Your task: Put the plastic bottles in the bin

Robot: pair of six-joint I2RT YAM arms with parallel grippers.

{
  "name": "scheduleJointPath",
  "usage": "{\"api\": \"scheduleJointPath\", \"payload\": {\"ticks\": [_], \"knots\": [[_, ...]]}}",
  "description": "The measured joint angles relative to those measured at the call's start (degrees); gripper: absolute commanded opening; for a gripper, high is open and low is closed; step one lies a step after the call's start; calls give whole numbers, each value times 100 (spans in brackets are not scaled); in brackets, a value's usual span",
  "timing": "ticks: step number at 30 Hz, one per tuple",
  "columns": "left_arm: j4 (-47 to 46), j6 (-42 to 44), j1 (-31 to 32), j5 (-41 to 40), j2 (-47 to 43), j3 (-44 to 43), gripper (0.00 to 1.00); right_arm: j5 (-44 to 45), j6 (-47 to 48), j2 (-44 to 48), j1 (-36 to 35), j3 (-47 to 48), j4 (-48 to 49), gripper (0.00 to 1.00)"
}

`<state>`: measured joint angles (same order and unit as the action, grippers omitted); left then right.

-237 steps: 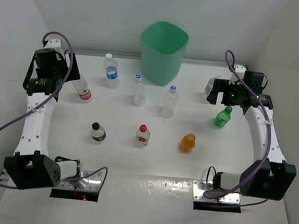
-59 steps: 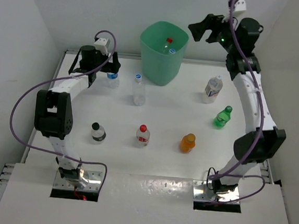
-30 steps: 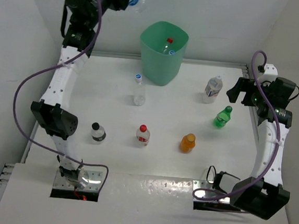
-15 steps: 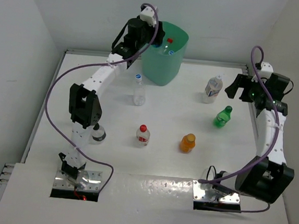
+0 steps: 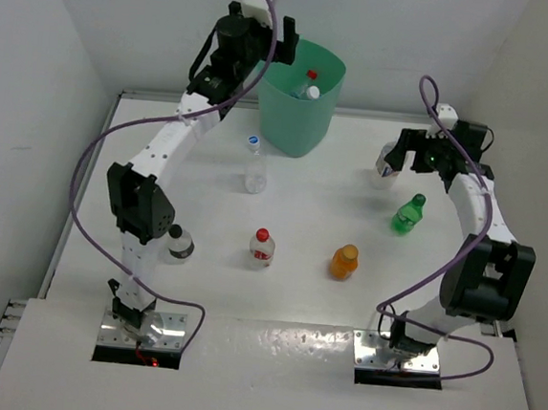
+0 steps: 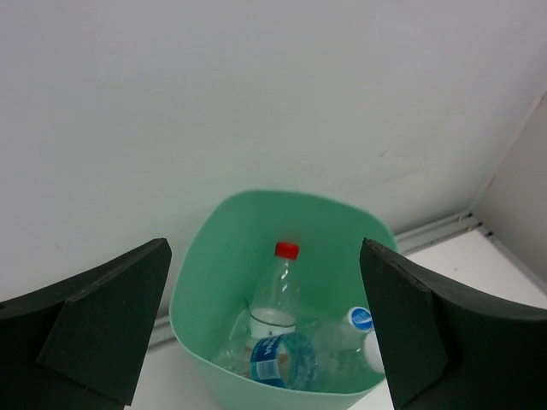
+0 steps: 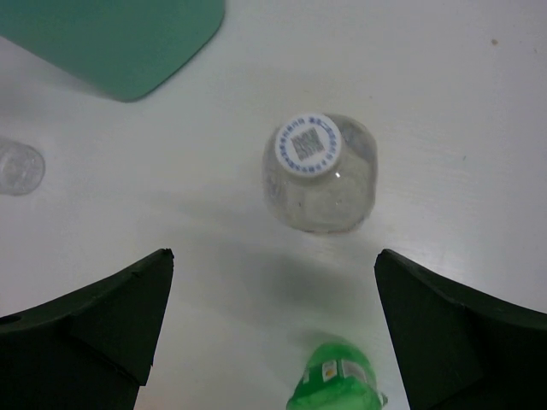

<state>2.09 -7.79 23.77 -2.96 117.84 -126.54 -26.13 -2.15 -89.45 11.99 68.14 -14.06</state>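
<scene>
blue-labelled bottle point(image 6: 282, 359) now in bin point(image 6: 201, 273), left tool point(image 6: 265, 256) and right tool point(image 7: 273, 256) both open, empty

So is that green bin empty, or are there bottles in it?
Not empty. The left wrist view looks into the bin and shows a red-capped bottle standing among other clear bottles lying at the bottom.

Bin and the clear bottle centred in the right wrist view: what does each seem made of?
Bin: probably plastic, opaque mint green, smooth with a soft sheen, moulded rounded rim.
Bottle: likely thin clear plastic, glossy; the table shows through it.
Cap: opaque white, seemingly plastic.
</scene>
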Motion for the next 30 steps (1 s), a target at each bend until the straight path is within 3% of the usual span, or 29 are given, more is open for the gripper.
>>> {"api": "scheduleJointPath", "payload": {"ticks": [10, 14, 15, 16, 23, 30], "knots": [[-131, 138, -2, 13, -1884, 660, 100, 577, 595, -872, -507, 579, 389, 100], [-151, 157, -116, 11, -2192, 922, 100, 782, 767, -1178, -555, 780, 459, 97], [-153, 157, -170, 4, -2221, 1014, 100, 815, 809, -1276, -566, 846, 459, 95], [-129, 157, -227, 0, -2243, 1121, 100, 820, 841, -1384, -573, 909, 457, 81], [181, 157, -765, -166, -2413, 2218, 100, 791, 999, -1661, -575, 1128, 302, 29], [302, 15, -1593, -278, -3364, 3840, 100, 570, 564, -1576, -592, 1690, 72, 21]]}}
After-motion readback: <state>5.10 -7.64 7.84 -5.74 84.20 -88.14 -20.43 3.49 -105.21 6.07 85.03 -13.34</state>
